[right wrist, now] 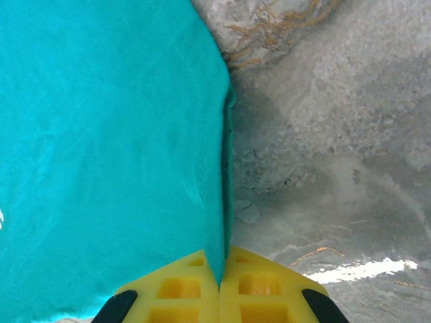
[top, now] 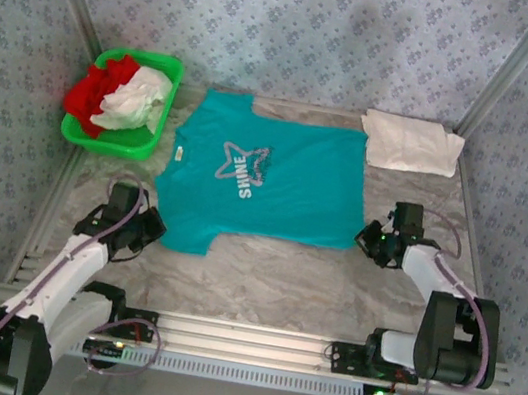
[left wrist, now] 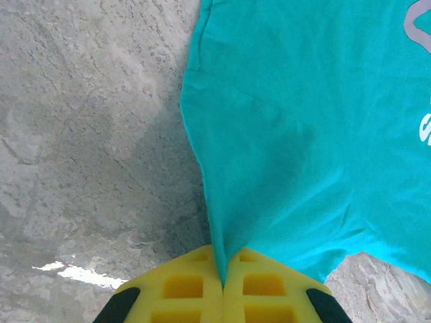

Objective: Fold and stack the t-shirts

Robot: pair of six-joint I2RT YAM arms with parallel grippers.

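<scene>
Reaches forward from the near-left base with the left arm, elbow low, wrist bent inward. Clamps the left tool (top: pixel 144 228) on the near-left corner of the teal t-shirt (top: pixel 266 183). In the left wrist view, yellow pads pressed flat together on a pinch of cloth drawn into a narrow point.

Same on the other side. Right arm folded up from its base, forearm angled inward, right tool (top: pixel 370 241) closed on the shirt's near-right corner. In the right wrist view, hem edge running straight down between the pads.

Has the teal shirt spread flat across the middle of the surface (top: pixel 280 281), star and "SHINE" print up, collar toward the left. Broad bare marbled stretch along the near side, between cloth and arm bases. Narrower bare strips to the left and right. Closed in by patterned walls (top: pixel 294 20) at the back and both sides.

At the back left, just beside the shirt's far sleeve, a green basket (top: pixel 121 144) with a red t-shirt (top: pixel 91 93) and a crumpled white t-shirt (top: pixel 138 100) bunched inside. At the back right, a folded white t-shirt (top: pixel 413 143) just beside the teal shirt's far-right corner; touching or apart, cannot tell.
</scene>
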